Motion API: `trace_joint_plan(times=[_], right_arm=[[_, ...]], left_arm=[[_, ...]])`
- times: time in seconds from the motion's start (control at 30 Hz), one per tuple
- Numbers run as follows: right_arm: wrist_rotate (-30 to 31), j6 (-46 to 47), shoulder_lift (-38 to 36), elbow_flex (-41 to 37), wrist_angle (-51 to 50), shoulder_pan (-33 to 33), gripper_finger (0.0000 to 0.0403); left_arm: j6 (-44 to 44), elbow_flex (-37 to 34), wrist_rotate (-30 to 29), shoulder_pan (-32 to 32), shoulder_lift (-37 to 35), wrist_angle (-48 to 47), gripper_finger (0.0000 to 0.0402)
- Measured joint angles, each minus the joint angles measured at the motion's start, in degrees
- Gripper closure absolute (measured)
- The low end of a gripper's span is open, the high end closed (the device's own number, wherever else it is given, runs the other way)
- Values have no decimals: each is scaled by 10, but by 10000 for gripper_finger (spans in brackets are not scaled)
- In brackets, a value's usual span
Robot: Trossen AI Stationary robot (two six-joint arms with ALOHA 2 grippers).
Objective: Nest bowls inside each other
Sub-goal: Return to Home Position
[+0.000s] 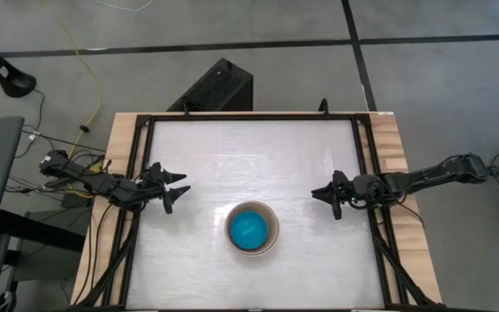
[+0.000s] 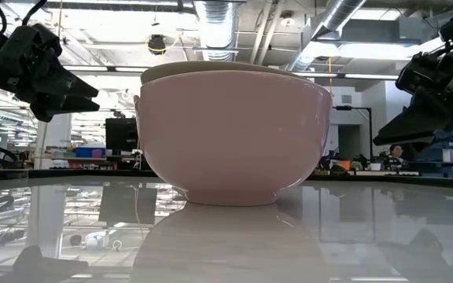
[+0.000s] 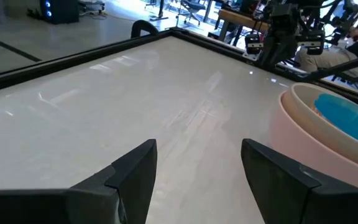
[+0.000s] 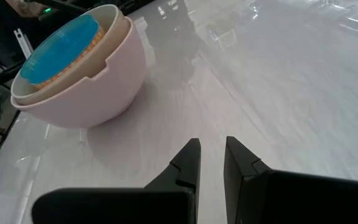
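The bowls stand nested as one stack (image 1: 251,228) on the white table, near its front edge and about midway between the arms. A salmon-pink bowl (image 2: 234,134) is outermost and rests on its foot. A beige bowl (image 4: 114,25) sits inside it, and a cyan-blue bowl (image 4: 58,50) is innermost. My left gripper (image 1: 178,189) hovers open at the table's left side, its fingers (image 3: 135,168) pointing toward the stack with nothing between them. My right gripper (image 1: 317,194) hovers at the right side, shut to a narrow slit (image 4: 211,143) and empty.
A black frame (image 1: 249,116) borders the tabletop, with wooden strips (image 1: 398,156) outside it. A black box (image 1: 215,87) stands beyond the far edge. Bare table surface (image 1: 258,156) stretches between the stack and the far edge.
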Motion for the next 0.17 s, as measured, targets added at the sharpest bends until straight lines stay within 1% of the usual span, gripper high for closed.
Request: trace_joint_plan(times=[0.17], right_arm=[[0, 0, 0, 0, 0, 0, 360]], left_arm=[[0, 0, 0, 0, 0, 0, 178]])
